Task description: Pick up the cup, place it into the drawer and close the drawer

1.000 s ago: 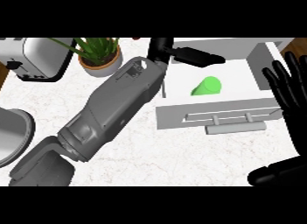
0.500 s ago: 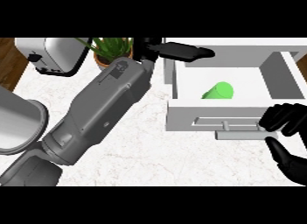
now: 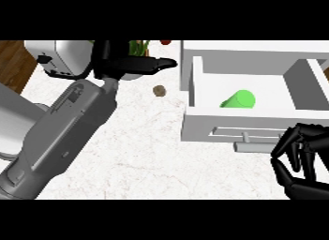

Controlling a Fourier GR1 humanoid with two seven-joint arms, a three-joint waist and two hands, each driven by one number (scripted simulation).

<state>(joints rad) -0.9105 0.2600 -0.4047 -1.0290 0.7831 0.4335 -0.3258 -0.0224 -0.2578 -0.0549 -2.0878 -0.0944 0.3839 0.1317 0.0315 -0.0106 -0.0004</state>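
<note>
Cup (image 3: 238,99) first: from my head view the green cup lies on its side inside the open white drawer (image 3: 309,82), near the front wall and a little left of the middle, with nothing holding it. The drawer stands pulled out toward me, its front panel facing down the view and its pale handle (image 3: 253,142) sticking out from that panel. My right hand (image 3: 306,161) shows at the lower right, just beside the handle's right end; its fingers (image 3: 289,145) are curled inward with the tips near the handle, but I cannot tell whether they actually touch it, and they close on nothing that I can see. My left forearm runs up from the lower left across the marble counter (image 3: 146,154), and my left hand (image 3: 129,65) sits at the top, left of the drawer and well apart from the cup, thumb pointing toward the right and fingers pointing away, up out of view, holding nothing. On the counter between that hand and the drawer lies a small brown object (image 3: 159,90). A toaster (image 3: 59,58) stands at the upper left, and some green leaves (image 3: 139,45) of a plant show behind my left hand.
</note>
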